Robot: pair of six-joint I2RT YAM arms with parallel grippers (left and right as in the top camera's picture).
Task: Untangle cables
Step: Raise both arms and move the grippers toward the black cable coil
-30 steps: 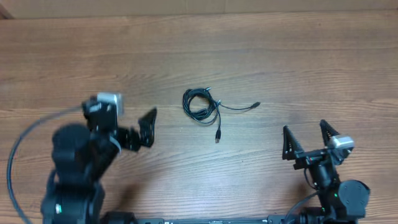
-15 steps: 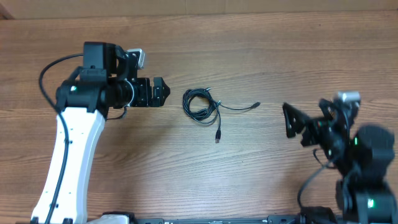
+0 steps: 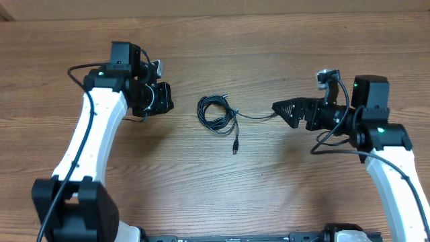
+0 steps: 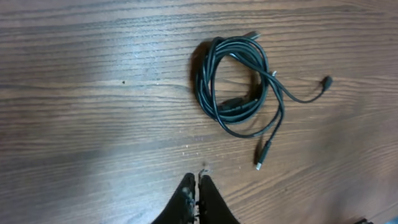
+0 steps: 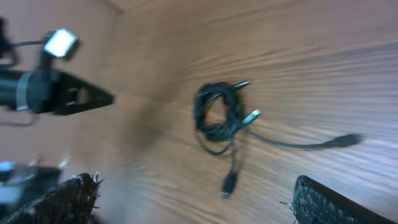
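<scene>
Cables lie coiled on the table between the left gripper, clamped together on nothing, and the right gripper, spread wide and empty.

No text, label, brand, number or sign can be read in any view: not on the arms, the wooden table, or the cables.

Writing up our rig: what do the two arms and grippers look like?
The left arm and right arm: white links, black joints, black wiring. The left gripper and right gripper: black and tapered, a silvery camera at each wrist. The right arm bears a green light.
</scene>
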